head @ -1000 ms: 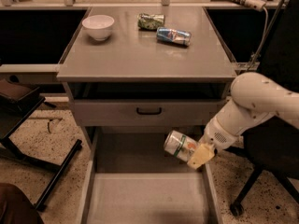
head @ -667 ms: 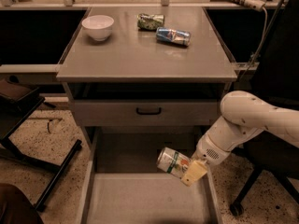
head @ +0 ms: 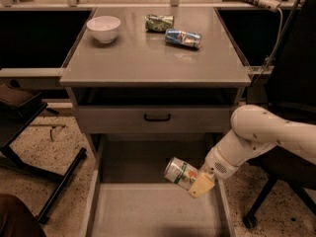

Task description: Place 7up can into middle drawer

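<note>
The 7up can (head: 178, 172), whitish-silver with green markings, lies tilted in my gripper (head: 193, 180), which is shut on it. The gripper holds the can well above the floor of the pulled-out middle drawer (head: 148, 211), at its right side near the right wall. The white arm comes in from the right. The drawer is a wide grey tray, open toward the camera.
On the cabinet top (head: 148, 58) sit a white bowl (head: 103, 28), a dark green can (head: 159, 22) and a blue-and-red can (head: 183, 38). The grey drawer front with a black handle (head: 157, 117) is above. A chair base (head: 256, 206) stands right; dark furniture legs (head: 59, 186) left.
The gripper has carried the can down and to the left, from beside the right wall to lower over the drawer floor.
</note>
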You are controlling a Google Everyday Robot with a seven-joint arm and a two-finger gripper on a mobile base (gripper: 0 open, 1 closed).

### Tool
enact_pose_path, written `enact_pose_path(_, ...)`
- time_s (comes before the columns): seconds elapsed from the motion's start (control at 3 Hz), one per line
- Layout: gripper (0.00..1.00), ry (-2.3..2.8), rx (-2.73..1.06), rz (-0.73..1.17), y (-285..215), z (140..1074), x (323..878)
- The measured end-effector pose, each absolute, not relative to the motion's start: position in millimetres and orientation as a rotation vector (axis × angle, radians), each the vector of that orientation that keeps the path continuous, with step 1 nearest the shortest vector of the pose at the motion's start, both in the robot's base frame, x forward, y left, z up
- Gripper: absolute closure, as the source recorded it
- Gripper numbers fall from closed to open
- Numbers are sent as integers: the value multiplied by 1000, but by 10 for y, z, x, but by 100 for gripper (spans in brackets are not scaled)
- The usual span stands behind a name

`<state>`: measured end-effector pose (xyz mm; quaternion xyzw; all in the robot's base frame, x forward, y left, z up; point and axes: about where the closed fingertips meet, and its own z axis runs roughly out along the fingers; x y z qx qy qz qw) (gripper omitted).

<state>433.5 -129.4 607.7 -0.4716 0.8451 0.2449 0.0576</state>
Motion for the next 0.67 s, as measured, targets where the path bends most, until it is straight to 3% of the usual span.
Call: enact_pose_path(0.67,100,2559,-1147,737,-945,5400,4341)
